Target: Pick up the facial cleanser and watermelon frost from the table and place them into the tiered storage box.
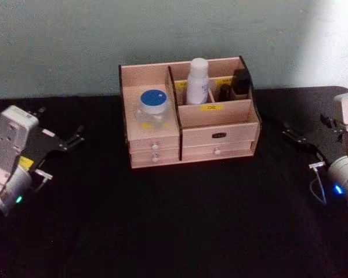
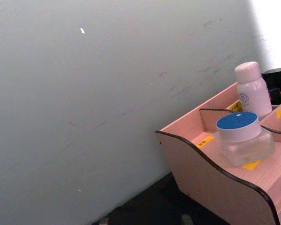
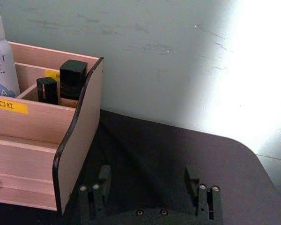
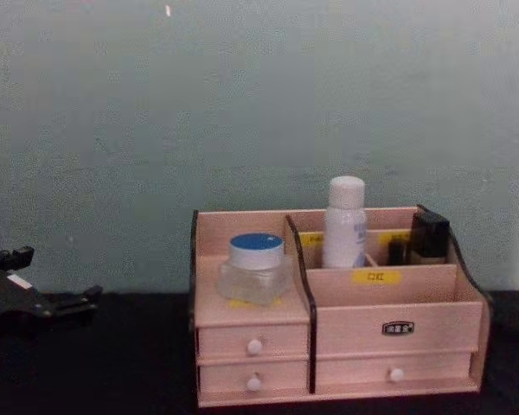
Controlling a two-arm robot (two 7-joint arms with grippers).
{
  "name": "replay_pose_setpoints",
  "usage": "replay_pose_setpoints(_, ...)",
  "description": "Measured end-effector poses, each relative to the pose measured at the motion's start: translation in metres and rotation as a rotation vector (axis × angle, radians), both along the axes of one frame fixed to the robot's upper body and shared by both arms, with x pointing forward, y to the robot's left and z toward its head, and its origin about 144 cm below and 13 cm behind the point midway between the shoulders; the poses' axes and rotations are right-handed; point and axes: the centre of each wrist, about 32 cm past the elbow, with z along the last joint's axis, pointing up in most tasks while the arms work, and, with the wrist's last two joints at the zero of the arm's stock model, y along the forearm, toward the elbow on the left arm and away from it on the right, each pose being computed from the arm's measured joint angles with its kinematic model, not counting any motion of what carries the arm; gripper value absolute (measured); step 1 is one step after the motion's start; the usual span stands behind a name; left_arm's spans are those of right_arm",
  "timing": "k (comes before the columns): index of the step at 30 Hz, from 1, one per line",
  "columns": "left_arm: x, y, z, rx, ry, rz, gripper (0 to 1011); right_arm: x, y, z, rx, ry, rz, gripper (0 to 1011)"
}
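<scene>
The tiered storage box (image 1: 217, 123) stands at the back centre of the black table. A white bottle with a pale cap (image 1: 197, 81), which I take for the facial cleanser, stands upright in its upper middle compartment. On the left tier sits a clear jar with a blue lid (image 1: 153, 104). A small dark bottle with a black cap (image 1: 240, 81) is in the right rear slot. I cannot tell which item is the watermelon frost. My left gripper (image 1: 78, 134) rests open, left of the box. To the box's right, my right gripper (image 1: 287, 132) is open and holds nothing.
A pale grey-green wall rises directly behind the box. Black tabletop (image 1: 180, 220) stretches in front of the box and between the two arms. The table's right rear corner (image 3: 243, 145) is rounded, with bright light on the wall above it.
</scene>
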Motion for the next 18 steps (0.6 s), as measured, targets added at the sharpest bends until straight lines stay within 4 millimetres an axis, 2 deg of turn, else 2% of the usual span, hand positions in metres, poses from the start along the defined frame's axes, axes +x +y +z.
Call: replay_pose_setpoints(18,0.0,0.0,0.0,0.0,0.0,0.0,1001,-0.0004,0.0001,0.0003,0.0,0.0,0.002,1002)
